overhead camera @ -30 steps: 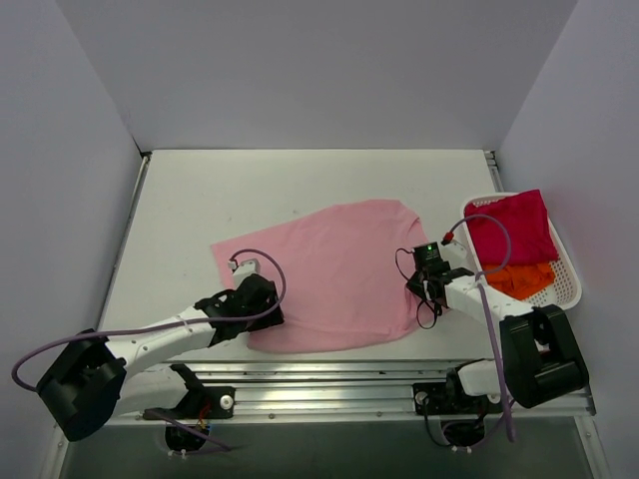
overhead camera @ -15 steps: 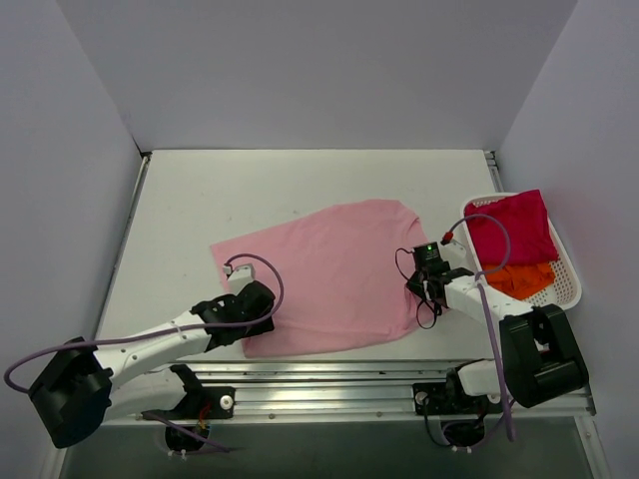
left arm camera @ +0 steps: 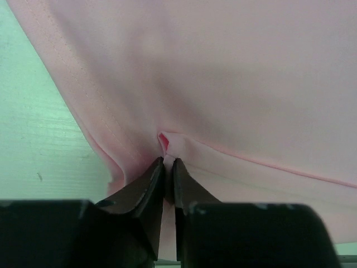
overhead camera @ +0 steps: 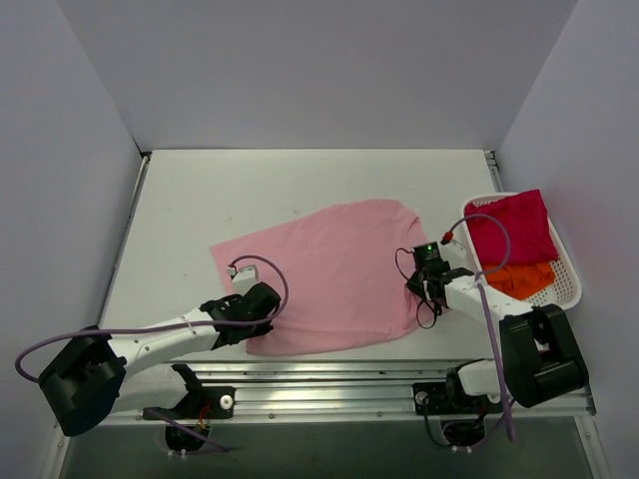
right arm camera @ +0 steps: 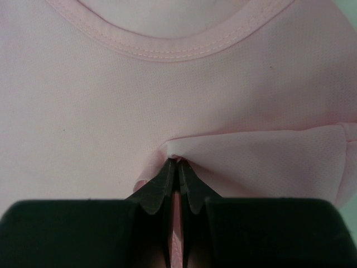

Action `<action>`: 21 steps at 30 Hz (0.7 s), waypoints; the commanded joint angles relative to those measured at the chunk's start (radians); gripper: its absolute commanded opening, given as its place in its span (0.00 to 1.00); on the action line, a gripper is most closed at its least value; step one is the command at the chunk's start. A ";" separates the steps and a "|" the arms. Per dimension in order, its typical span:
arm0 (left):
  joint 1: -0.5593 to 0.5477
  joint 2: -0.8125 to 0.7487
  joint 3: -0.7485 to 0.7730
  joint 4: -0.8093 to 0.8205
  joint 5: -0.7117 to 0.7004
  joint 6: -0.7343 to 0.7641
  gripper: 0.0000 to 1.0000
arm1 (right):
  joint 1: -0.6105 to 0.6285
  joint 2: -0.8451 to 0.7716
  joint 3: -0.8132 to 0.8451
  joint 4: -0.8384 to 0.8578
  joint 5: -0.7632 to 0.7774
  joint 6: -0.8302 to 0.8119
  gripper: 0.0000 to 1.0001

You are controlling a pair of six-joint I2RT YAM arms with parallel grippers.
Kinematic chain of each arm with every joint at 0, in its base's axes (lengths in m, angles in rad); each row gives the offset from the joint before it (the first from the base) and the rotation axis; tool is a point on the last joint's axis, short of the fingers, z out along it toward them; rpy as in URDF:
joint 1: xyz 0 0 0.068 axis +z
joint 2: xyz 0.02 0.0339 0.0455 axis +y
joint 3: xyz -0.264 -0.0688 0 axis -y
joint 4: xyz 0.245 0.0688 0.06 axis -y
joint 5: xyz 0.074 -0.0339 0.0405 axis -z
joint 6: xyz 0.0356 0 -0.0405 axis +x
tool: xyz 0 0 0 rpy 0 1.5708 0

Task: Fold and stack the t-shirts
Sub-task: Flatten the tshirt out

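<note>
A light pink t-shirt (overhead camera: 334,269) lies spread flat on the white table. My left gripper (overhead camera: 258,307) sits at its near left corner, closing on a pinch of the pink cloth (left arm camera: 167,146) by the hem. At the shirt's right edge, near the collar (right arm camera: 173,47), my right gripper (overhead camera: 423,282) is shut on a fold of the same shirt (right arm camera: 175,149). A magenta-red t-shirt (overhead camera: 511,228) and an orange t-shirt (overhead camera: 521,278) lie in the basket at the right.
A white slatted basket (overhead camera: 572,284) stands at the table's right edge. Grey walls close in the left, back and right. A metal rail (overhead camera: 329,374) runs along the near edge by the arm bases.
The left gripper is closing on the shirt's near left corner, and its arm shifted slightly. The right gripper stayed shut on the cloth and did not move.
</note>
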 commanded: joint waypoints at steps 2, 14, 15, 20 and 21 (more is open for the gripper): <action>-0.021 -0.028 0.024 -0.047 -0.033 -0.023 0.14 | -0.007 0.002 -0.014 -0.015 0.003 -0.006 0.00; -0.036 -0.131 0.041 -0.153 -0.088 -0.043 0.24 | 0.002 -0.012 -0.017 -0.016 0.014 -0.005 0.00; -0.036 -0.129 0.041 -0.151 -0.088 -0.045 0.25 | 0.004 -0.012 -0.017 -0.015 0.014 -0.003 0.00; -0.044 -0.123 0.042 -0.151 -0.091 -0.050 0.24 | 0.004 -0.015 -0.018 -0.015 0.009 -0.005 0.00; -0.045 -0.125 0.042 -0.153 -0.093 -0.050 0.22 | 0.004 -0.013 -0.017 -0.016 0.011 -0.006 0.00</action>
